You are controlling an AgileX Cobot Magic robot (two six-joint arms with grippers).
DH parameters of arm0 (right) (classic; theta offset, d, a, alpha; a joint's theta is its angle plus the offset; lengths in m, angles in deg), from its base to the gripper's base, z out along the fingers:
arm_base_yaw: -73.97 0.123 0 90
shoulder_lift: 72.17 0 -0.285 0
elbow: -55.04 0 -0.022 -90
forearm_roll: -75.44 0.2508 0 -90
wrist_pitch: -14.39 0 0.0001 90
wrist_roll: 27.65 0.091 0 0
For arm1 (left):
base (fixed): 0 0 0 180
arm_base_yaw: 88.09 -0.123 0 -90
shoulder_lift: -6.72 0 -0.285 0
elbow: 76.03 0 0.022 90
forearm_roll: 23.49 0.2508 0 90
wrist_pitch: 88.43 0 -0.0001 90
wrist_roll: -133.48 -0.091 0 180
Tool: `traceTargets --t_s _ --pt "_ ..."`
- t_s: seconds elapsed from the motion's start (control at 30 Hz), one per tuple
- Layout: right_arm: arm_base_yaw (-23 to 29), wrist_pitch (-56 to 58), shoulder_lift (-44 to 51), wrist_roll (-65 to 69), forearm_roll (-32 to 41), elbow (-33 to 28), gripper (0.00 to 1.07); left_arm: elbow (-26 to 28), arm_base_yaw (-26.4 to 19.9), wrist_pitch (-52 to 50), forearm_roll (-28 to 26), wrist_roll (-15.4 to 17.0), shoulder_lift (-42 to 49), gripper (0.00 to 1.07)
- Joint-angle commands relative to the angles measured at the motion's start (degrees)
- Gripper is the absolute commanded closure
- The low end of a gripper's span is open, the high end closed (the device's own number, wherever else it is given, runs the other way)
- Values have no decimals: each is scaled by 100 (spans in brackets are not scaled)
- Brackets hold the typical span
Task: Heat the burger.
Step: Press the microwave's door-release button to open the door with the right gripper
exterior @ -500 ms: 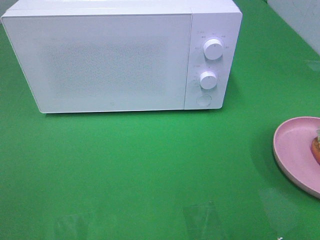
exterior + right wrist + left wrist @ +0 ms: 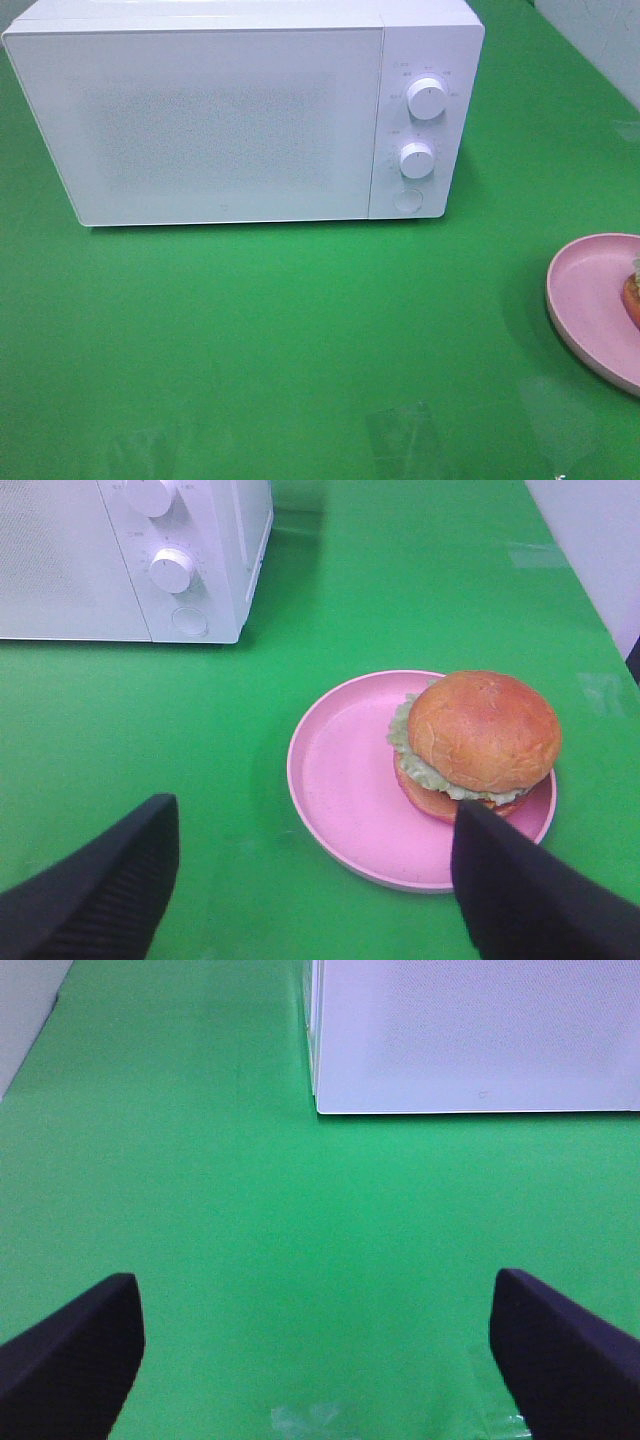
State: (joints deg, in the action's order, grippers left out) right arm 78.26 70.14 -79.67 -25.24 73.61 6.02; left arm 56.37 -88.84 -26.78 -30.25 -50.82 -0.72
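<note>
One burger off-centre on pink plate; plate well apart from microwave

High camera looks down; both wrist cameras share its microwave.

One microwave, one plate, one burger

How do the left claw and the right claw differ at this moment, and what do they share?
The left claw has only bare green table between its jaws; the right claw faces the burger on the pink plate. Ahead of the left claw is the microwave door's corner; ahead of the right claw, its knobs. Both are open, holding nothing.
</note>
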Motion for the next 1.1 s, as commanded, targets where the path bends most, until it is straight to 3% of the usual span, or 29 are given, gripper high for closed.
traceTargets --t_s 0.03,0.3,1.1 --pt "-6 -74 149 40 -11 -6 34 -6 -11 -40 -40 -6 86 18" --pt "-6 -533 -29 223 -11 292 34 -6 -11 -40 -40 -6 86 18" --pt "-6 -2750 -2727 212 -34 367 34 -6 -11 -40 -40 -6 86 18"
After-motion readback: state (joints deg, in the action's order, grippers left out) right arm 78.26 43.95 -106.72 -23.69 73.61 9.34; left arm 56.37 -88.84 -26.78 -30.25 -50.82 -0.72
